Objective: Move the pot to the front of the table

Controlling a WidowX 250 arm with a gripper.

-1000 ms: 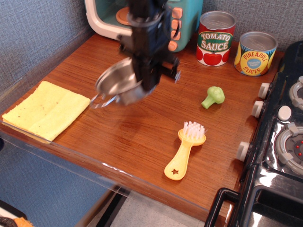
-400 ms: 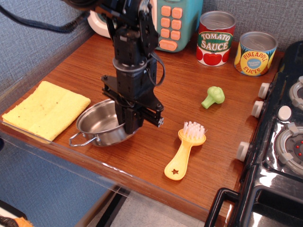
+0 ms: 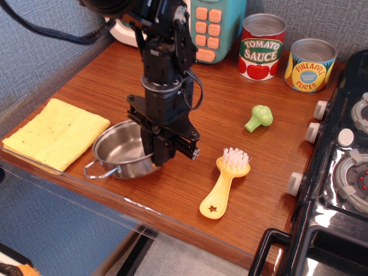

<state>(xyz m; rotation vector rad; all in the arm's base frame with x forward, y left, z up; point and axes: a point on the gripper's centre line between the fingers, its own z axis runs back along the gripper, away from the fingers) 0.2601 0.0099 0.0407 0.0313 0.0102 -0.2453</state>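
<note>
Pot [image 3: 119, 154]: we log it upright on counter [image 3: 190, 190], near edge, just right of yellow cloth [image 3: 54, 133]. Hand [image 3: 161, 156]: at pot's right rim, grip unclear. Remaining: release, withdraw.

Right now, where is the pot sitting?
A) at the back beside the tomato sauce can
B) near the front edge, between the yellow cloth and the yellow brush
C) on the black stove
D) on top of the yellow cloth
B: the pot rests on the table near its front edge, with the yellow cloth to one side and the yellow brush to the other, the gripper at its rim.
</note>
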